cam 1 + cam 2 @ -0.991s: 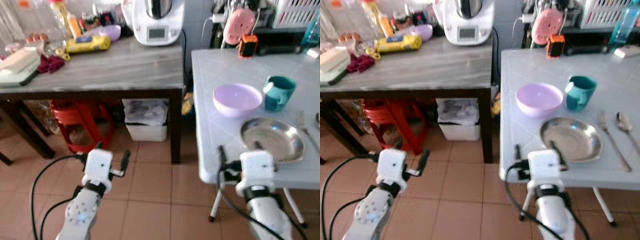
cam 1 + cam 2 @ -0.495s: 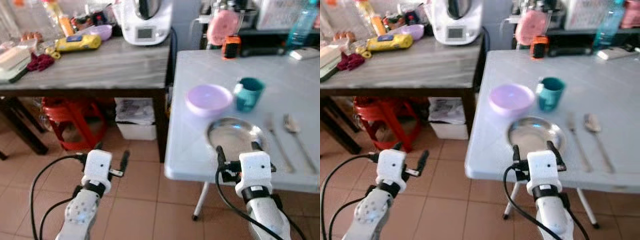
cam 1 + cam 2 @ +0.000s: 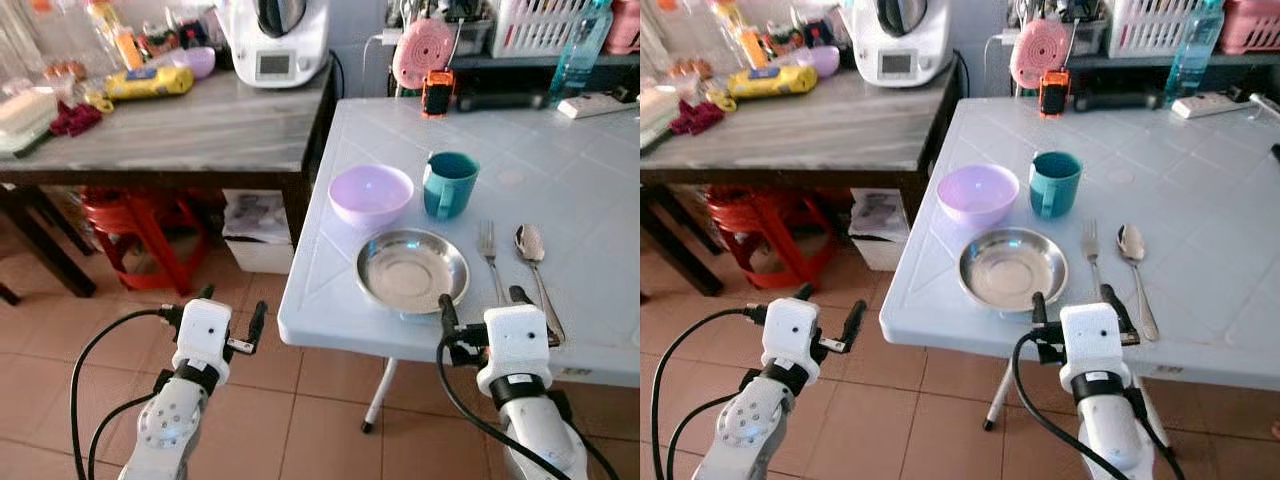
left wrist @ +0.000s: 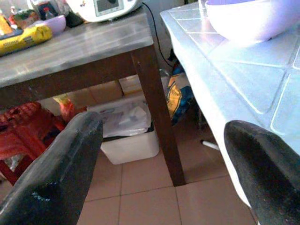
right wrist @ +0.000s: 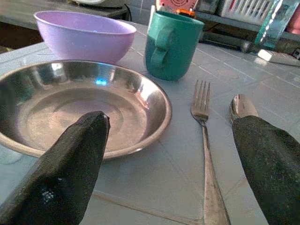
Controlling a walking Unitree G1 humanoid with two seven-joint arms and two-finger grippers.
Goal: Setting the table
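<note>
On the white table (image 3: pixel 590 190) a steel plate (image 3: pixel 412 270) lies near the front edge. Behind it are a lilac bowl (image 3: pixel 370 194) and a teal mug (image 3: pixel 448 184). A fork (image 3: pixel 490 260) and a spoon (image 3: pixel 530 255) lie side by side to the right of the plate. My right gripper (image 3: pixel 482 305) is open and empty at the table's front edge, just short of the plate (image 5: pixel 84 108) and fork (image 5: pixel 204 126). My left gripper (image 3: pixel 230 312) is open and empty, at about tabletop height to the left of the table, and faces the gap between the tables.
A grey-topped wooden table (image 3: pixel 180 115) to the left carries a white kitchen machine (image 3: pixel 272 40), a yellow packet (image 3: pixel 145 82) and clutter. Under it are a red stool (image 3: pixel 140 225) and a white bin (image 3: pixel 258 230). A basket, a bottle (image 3: pixel 577 55) and a power strip line the white table's far edge.
The whole picture has shifted as the camera moved to the right, bringing more of the white table's top into view. The tableware has not moved. Both grippers stay open.
</note>
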